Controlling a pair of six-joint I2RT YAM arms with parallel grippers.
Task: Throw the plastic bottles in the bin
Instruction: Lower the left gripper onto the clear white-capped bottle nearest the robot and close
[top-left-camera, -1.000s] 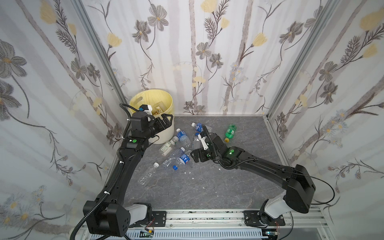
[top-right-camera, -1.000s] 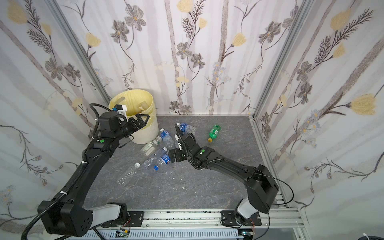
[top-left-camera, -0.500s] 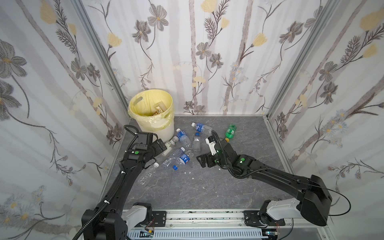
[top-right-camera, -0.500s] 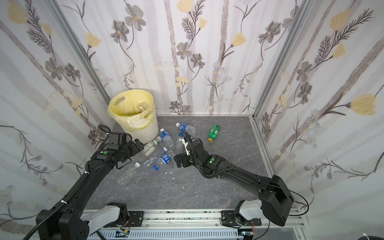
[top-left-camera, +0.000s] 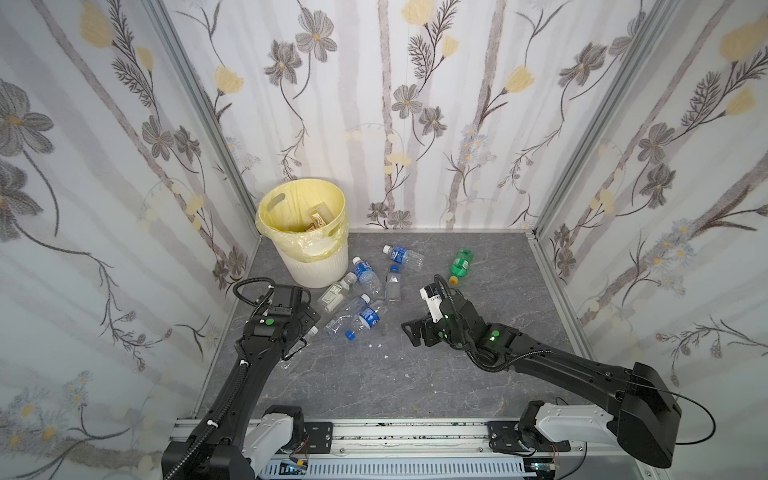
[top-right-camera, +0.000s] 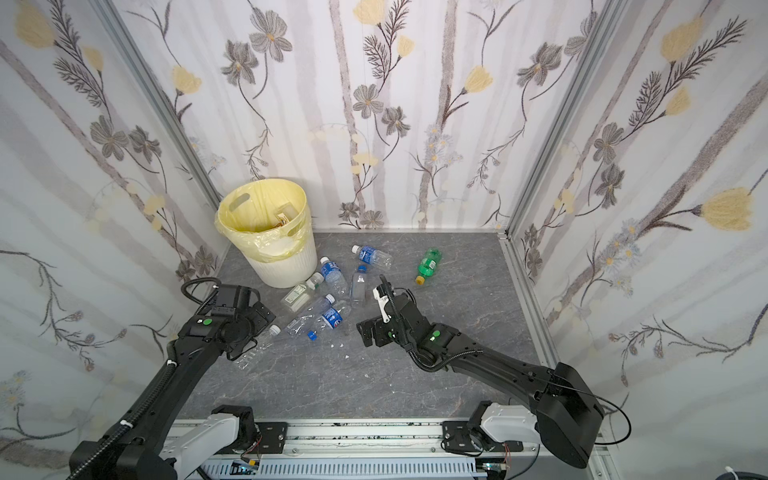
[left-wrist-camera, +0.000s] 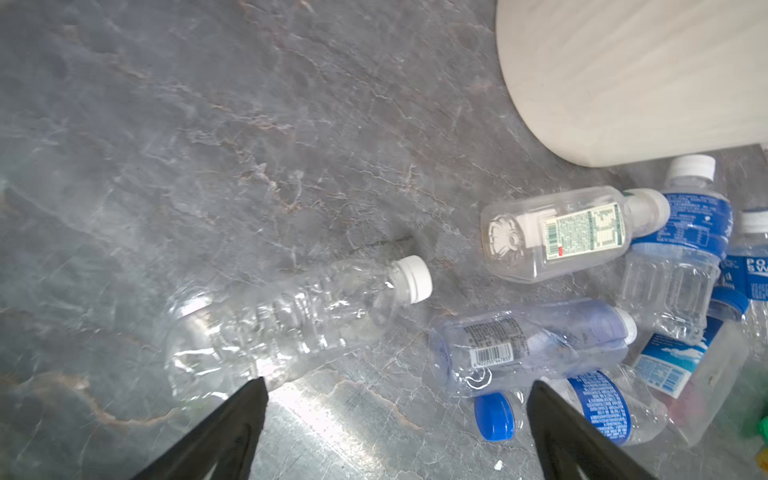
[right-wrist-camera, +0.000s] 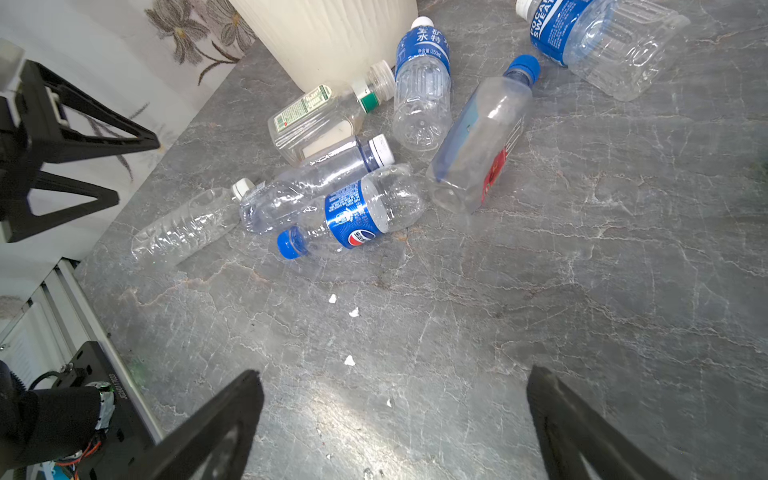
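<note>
Top views: bin holds a few items; left hand and right hand gape empty.

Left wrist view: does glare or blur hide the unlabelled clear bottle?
Left wrist view: glare on the table beside the base of the unlabelled clear bottle, near the left gripper; its outline soft but readable. Right wrist view: same bottle without glare.
</note>
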